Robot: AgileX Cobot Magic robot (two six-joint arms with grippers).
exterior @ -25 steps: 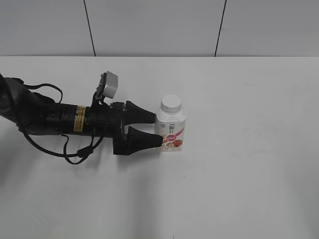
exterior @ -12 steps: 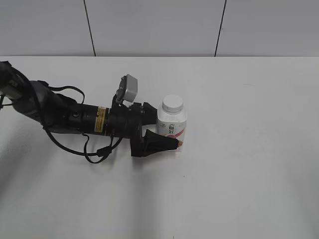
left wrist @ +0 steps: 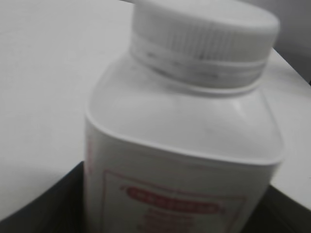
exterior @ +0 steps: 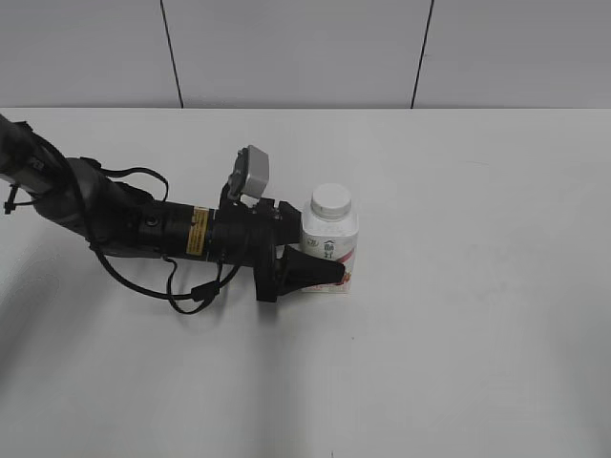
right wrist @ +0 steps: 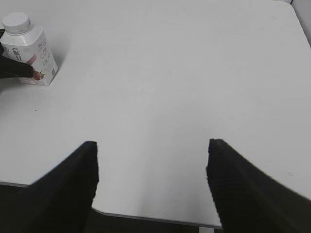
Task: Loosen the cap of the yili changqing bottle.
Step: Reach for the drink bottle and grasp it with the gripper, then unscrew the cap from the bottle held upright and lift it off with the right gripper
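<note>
The yili changqing bottle (exterior: 329, 243) stands upright on the white table, white with a pink-red label. Its white cap (exterior: 331, 199) is on the neck. My left gripper (exterior: 336, 260) reaches in from the left and is closing on the bottle's lower body; the near finger crosses the label and the far finger is hidden behind. In the left wrist view the bottle (left wrist: 180, 145) and cap (left wrist: 204, 39) fill the frame between dark fingers. My right gripper (right wrist: 153, 160) is open and empty, far from the bottle (right wrist: 30, 51), and out of the exterior view.
The white table (exterior: 458, 334) stretches to the right of the bottle and ends at a grey panelled wall (exterior: 296, 48). The left arm's cables (exterior: 181, 286) trail on the table. The table's near edge (right wrist: 155, 218) lies below the right gripper.
The left gripper slid right from beside the bottle until its fingers came around the body, then began to close on it. The bottle shifted slightly.
</note>
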